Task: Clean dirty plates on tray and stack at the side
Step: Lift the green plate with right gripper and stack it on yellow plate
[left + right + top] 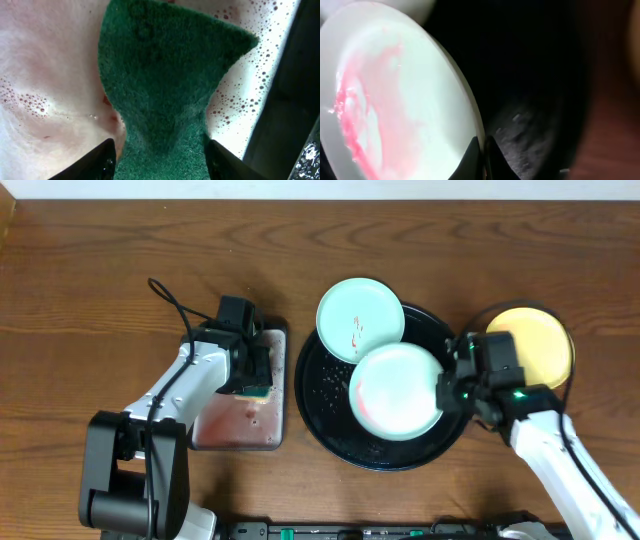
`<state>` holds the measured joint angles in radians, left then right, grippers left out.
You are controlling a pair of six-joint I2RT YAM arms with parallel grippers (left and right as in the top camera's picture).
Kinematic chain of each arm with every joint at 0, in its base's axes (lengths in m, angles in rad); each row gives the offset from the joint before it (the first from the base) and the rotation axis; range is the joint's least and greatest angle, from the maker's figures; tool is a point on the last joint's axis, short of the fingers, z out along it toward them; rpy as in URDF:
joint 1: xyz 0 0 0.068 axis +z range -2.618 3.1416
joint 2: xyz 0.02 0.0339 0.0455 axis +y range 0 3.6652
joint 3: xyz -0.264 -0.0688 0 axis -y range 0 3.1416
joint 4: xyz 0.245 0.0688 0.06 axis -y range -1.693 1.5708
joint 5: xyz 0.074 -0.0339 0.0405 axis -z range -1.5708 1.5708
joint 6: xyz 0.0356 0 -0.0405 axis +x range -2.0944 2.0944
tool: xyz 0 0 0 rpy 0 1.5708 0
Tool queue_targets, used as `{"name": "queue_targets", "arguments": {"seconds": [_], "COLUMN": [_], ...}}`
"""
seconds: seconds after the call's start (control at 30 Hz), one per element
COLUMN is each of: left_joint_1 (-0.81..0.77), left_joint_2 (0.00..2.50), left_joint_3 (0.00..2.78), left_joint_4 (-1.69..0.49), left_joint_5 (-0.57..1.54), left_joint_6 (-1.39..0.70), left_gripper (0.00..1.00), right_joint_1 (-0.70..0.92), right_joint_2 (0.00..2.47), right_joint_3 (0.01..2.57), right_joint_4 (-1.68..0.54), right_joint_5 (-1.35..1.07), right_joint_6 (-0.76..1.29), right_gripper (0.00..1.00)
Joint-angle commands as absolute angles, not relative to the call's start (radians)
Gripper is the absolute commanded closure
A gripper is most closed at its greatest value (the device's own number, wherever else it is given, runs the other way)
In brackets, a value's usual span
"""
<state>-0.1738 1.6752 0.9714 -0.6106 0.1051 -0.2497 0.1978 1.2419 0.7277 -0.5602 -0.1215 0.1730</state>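
A mint-blue plate (pixel 396 391) smeared with red sauce is held tilted over the black tray (pixel 325 405). My right gripper (pixel 447 388) is shut on its right rim; the wrist view shows the plate (pixel 395 100) and the jaws (pixel 482 150) pinching its edge. A second mint-blue plate (pixel 360 318) with a small red smear leans on the tray's back rim. A pale yellow plate (pixel 532 345) lies on the table right of the tray. My left gripper (pixel 252 375) is over the sponge tray (pixel 225 430), open around a green sponge (pixel 165 90).
The sponge tray holds pinkish soapy water with bubbles (pixel 40 105). A black cable (pixel 170 300) loops behind the left arm. The black tray's floor (pixel 535 125) is wet and speckled.
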Motion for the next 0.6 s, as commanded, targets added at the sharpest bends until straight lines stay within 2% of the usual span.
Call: {"name": "queue_targets", "arguments": {"seconds": [0.0, 0.13, 0.3, 0.57], "left_joint_1": [-0.171, -0.171, -0.171, -0.171], "left_joint_2": [1.666, 1.666, 1.666, 1.666], "left_joint_3": [0.959, 0.959, 0.959, 0.959], "left_joint_4": [-0.617, -0.617, -0.617, -0.617], "left_joint_5": [0.104, 0.104, 0.104, 0.104], "left_joint_6": [-0.244, -0.244, -0.244, -0.244], "left_gripper": [0.4, 0.39, 0.39, 0.38], "right_joint_1": [0.207, 0.258, 0.392, 0.662], "right_joint_2": [1.18, 1.13, 1.087, 1.086], "right_joint_3": [0.772, 0.774, 0.776, 0.803], "right_joint_4": [-0.572, -0.573, -0.551, -0.466], "right_joint_5": [0.021, 0.221, 0.61, 0.854], "right_joint_6": [0.085, 0.069, 0.033, -0.173], "right_gripper": [0.99, 0.99, 0.99, 0.99]}}
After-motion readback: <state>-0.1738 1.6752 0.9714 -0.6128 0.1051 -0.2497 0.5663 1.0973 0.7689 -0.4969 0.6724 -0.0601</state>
